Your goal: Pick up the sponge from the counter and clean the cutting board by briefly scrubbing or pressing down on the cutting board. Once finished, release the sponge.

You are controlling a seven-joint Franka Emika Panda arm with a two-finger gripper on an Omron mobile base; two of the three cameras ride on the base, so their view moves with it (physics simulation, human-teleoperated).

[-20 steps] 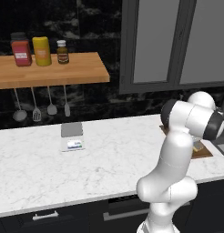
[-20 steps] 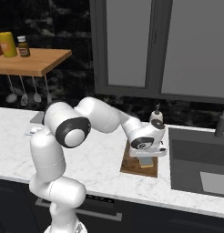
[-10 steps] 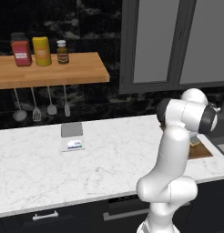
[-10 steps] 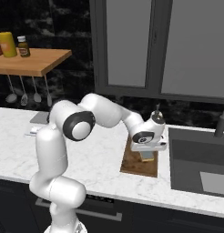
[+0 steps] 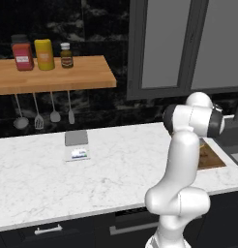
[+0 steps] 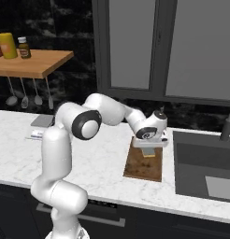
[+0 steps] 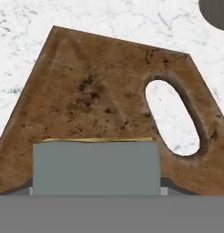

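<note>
Sponge over cutting board, scrub step pending.
My gripper (image 6: 150, 150) clamps the sponge (image 7: 95, 166) above the cutting board (image 7: 100, 100); next, I press down.

Sponge: small flat rectangular pad, grey face with thin yellow edge (image 7: 95, 166), held above the board.
Cutting board: dark brown mottled wooden rectangle with oval hole (image 7: 100, 100), lying flat.
Counter: white grey-veined marble worktop (image 6: 107, 158), bearing the board.
</note>
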